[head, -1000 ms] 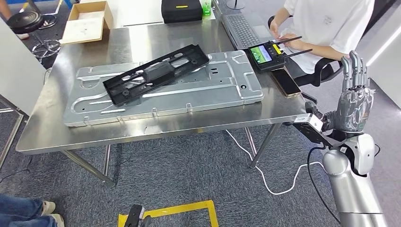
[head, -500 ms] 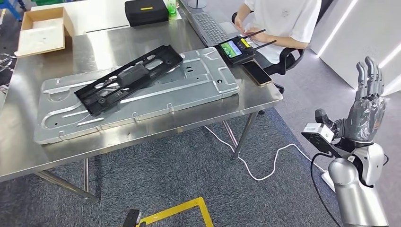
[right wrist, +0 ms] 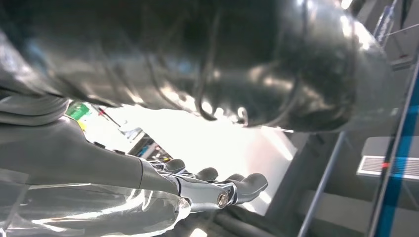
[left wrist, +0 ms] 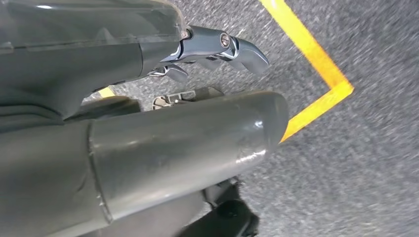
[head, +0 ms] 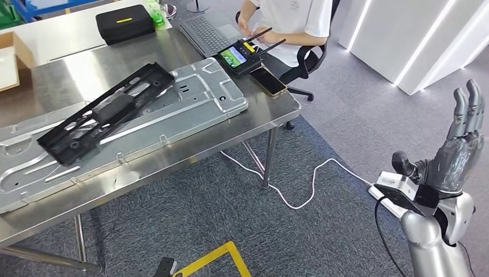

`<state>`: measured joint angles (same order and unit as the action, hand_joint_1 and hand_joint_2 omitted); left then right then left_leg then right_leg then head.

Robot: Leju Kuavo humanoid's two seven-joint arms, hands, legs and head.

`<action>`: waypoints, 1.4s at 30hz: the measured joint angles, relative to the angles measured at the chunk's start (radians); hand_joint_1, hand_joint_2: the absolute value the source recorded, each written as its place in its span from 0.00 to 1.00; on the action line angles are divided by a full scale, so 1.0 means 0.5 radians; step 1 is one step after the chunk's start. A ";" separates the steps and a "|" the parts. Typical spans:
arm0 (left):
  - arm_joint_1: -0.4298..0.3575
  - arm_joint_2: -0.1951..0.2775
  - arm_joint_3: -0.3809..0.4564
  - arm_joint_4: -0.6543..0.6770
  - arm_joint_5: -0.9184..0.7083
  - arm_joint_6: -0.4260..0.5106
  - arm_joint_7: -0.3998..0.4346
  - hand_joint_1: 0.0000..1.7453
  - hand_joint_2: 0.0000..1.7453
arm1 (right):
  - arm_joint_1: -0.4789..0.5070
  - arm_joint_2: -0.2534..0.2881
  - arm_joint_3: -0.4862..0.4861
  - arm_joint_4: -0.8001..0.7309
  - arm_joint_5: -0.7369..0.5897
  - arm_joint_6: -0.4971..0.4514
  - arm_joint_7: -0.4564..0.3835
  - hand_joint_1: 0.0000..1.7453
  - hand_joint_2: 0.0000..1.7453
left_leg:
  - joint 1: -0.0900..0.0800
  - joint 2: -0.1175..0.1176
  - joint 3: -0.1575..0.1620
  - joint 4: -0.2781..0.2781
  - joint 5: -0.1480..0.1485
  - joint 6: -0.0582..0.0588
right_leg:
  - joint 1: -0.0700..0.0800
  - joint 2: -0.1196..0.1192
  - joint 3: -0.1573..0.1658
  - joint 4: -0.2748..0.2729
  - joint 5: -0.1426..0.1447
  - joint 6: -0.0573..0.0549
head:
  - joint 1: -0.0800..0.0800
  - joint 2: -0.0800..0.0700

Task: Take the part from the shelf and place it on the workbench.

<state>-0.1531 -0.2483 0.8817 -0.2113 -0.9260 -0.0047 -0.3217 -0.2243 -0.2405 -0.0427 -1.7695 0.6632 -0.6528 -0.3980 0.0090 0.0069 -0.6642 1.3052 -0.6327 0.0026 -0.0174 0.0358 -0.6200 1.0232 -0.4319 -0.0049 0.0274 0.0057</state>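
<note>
A long black plastic part (head: 104, 112) lies aslant on a large silver metal plate (head: 196, 98) on the steel workbench (head: 173, 167), at the left of the head view. My right hand (head: 455, 156) is raised at the far right, well away from the bench, fingers straight up and spread, holding nothing. The right wrist view shows that hand (right wrist: 197, 192) empty against a bright background. My left hand (left wrist: 148, 123) hangs over the grey carpet, thumb and fingers (left wrist: 222, 47) apart, with nothing in it.
A person (head: 288, 17) sits at the bench's far corner by a controller with a screen (head: 239, 56), a phone (head: 267, 81) and a keyboard (head: 204, 36). A black case (head: 124, 23) sits behind. A white cable (head: 300, 190) and yellow tape (head: 213, 259) lie on the carpet.
The whole picture has slid left as the camera turns right; the bench now sits further left. My right hand stays raised with its fingers spread. The black part has not moved on the plate.
</note>
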 joint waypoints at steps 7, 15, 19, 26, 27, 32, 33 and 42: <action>0.043 0.059 0.000 0.000 -0.010 0.036 0.005 0.00 0.00 | 0.173 0.112 0.009 -0.107 -0.073 -0.079 -0.119 0.00 0.00 | -0.004 -0.149 0.240 -0.569 0.280 0.048 | 0.000 0.172 -0.014 0.008 0.014 0.034 | 0.001 0.000; 0.062 0.097 0.010 0.000 0.054 0.071 -0.027 0.00 0.00 | 0.220 0.177 0.033 -0.150 -0.137 -0.092 -0.201 0.00 0.00 | -0.005 0.061 0.259 -0.629 0.326 0.098 | -0.008 -0.060 -0.260 0.518 -0.241 0.100 | 0.008 0.000; 0.065 0.100 0.037 0.000 0.094 0.063 -0.060 0.00 0.00 | 0.222 0.224 0.071 -0.171 -0.142 -0.092 -0.232 0.00 0.00 | -0.012 0.157 0.267 -0.618 0.307 0.076 | -0.007 -0.151 -0.038 0.147 -0.058 0.096 | 0.008 0.000; 0.072 0.098 0.047 0.000 0.089 0.049 -0.069 0.00 0.00 | 0.254 0.290 0.094 -0.232 -0.139 -0.093 -0.303 0.00 0.00 | -0.011 0.154 0.267 -0.533 0.212 0.001 | 0.002 -0.107 0.042 -0.029 -0.009 0.012 | 0.005 0.000; 0.079 0.098 0.049 0.000 0.088 0.049 -0.069 0.00 0.00 | 0.268 0.308 0.095 -0.244 -0.139 -0.094 -0.327 0.00 0.00 | -0.006 0.094 0.223 -0.428 0.146 -0.006 | -0.002 -0.088 0.043 -0.033 -0.004 0.001 | 0.004 0.000; 0.137 0.098 0.055 0.000 0.088 0.056 -0.070 0.00 0.00 | 0.362 0.393 0.092 -0.278 -0.169 -0.094 -0.414 0.00 0.00 | -0.004 -0.005 0.056 -0.086 0.063 -0.004 | 0.010 0.050 0.035 -0.022 -0.001 -0.012 | 0.003 0.000; 0.141 0.098 0.056 0.000 0.089 0.058 -0.071 0.00 0.00 | 0.373 0.403 0.089 -0.283 -0.180 -0.094 -0.422 0.00 0.00 | -0.004 -0.026 0.110 -0.215 0.144 0.004 | 0.011 0.079 0.034 -0.016 -0.001 -0.011 | 0.003 0.000; 0.140 0.105 0.073 0.000 0.087 0.072 -0.077 0.00 0.00 | 0.431 0.440 0.036 -0.306 -0.248 -0.095 -0.466 0.00 0.00 | 0.002 -0.038 0.280 -0.632 0.316 0.087 | 0.011 0.053 -0.068 0.138 -0.082 0.067 | 0.010 0.000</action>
<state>-0.0832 -0.1960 0.9181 -0.2113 -0.8825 0.0312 -0.3602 -0.0088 -0.0207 -0.0249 -1.9225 0.5392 -0.7001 -0.6310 0.0102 -0.0121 -0.5239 0.9894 -0.4747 0.0459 -0.0121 0.0623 -0.6541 1.0921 -0.4728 0.0287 0.0322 0.0057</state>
